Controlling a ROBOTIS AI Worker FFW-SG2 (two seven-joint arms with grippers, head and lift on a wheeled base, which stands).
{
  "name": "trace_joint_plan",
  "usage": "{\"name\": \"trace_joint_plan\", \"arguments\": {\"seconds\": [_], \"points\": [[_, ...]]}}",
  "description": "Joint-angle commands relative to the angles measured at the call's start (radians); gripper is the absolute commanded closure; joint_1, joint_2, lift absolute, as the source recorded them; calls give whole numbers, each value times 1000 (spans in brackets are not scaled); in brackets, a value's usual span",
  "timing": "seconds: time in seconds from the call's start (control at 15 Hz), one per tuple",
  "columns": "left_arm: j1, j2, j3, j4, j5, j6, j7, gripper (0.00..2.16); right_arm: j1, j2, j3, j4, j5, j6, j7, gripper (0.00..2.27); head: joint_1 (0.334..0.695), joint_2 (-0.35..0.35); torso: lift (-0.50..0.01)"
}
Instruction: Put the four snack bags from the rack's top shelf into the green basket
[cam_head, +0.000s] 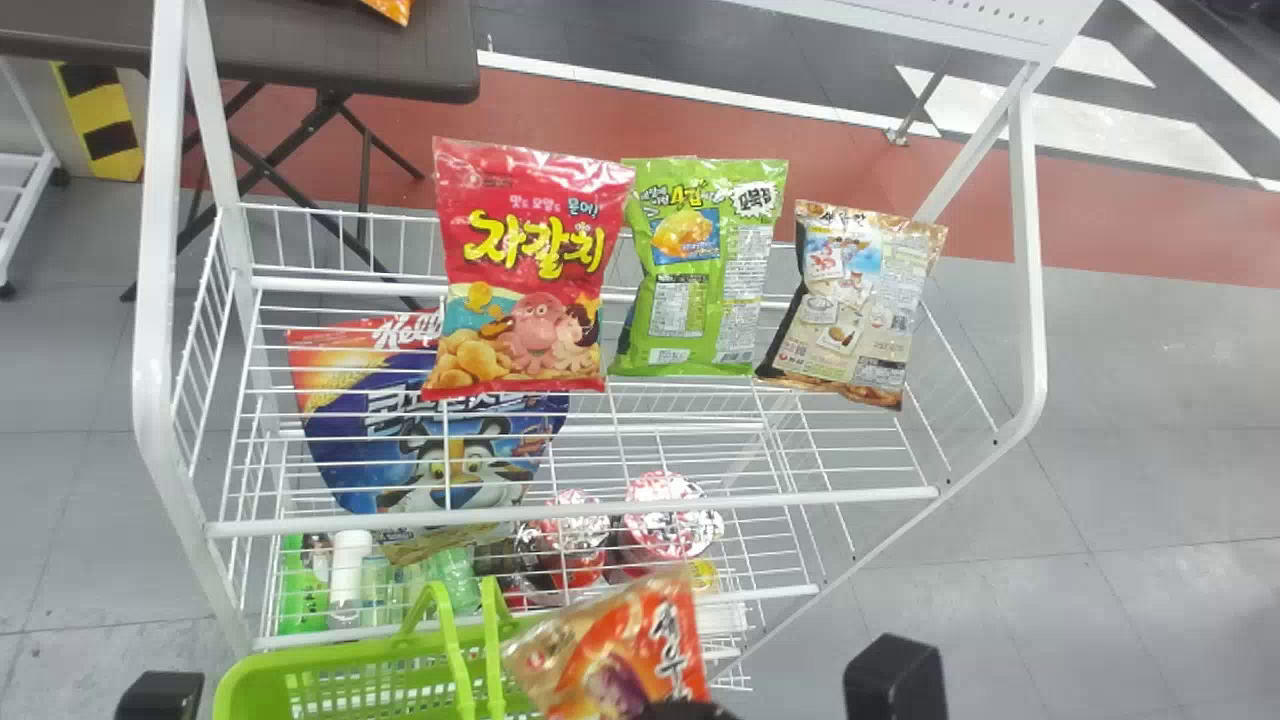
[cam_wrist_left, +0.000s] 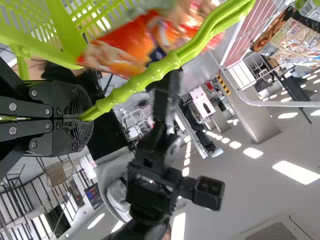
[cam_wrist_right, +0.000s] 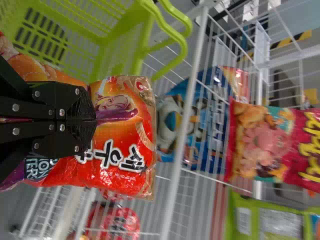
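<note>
In the head view my right gripper (cam_head: 688, 708) is at the bottom edge with the orange snack bag (cam_head: 610, 660), beside the right end of the green basket (cam_head: 330, 655). The right wrist view shows that gripper (cam_wrist_right: 94, 120) pinching the orange bag (cam_wrist_right: 125, 165). My left arm's black part (cam_head: 160, 695) shows in the lower left corner; in the left wrist view the left gripper (cam_wrist_left: 85, 117) is shut on the basket's handle (cam_wrist_left: 140, 82). On the rack's top shelf stand a red bag (cam_head: 530, 270), a green bag (cam_head: 700, 270) and a brown bag (cam_head: 850, 305), side by side.
Below the top shelf are a blue cereal bag (cam_head: 430, 440), lidded cups (cam_head: 670, 520) and bottles (cam_head: 350, 570). The white rack's front rail (cam_head: 580, 510) runs between the basket and the top-shelf bags. A dark table (cam_head: 330, 50) stands behind the rack.
</note>
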Motion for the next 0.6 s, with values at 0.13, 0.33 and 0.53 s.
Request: {"name": "trace_joint_plan", "arguments": {"seconds": [0.13, 0.33, 0.53], "points": [[2, 0, -10, -2, -3, 0, 0, 1727, -9, -8, 81, 22, -26, 42, 31, 2074, 695, -350, 0], [5, 0, -15, -5, -6, 0, 0, 1727, -37, -12, 127, 62, -26, 45, 30, 2071, 695, -350, 0], [6, 0, -16, -6, -6, 0, 0, 1730, -64, -14, 135, 112, -26, -8, -1, 346, 695, -350, 0]]}}
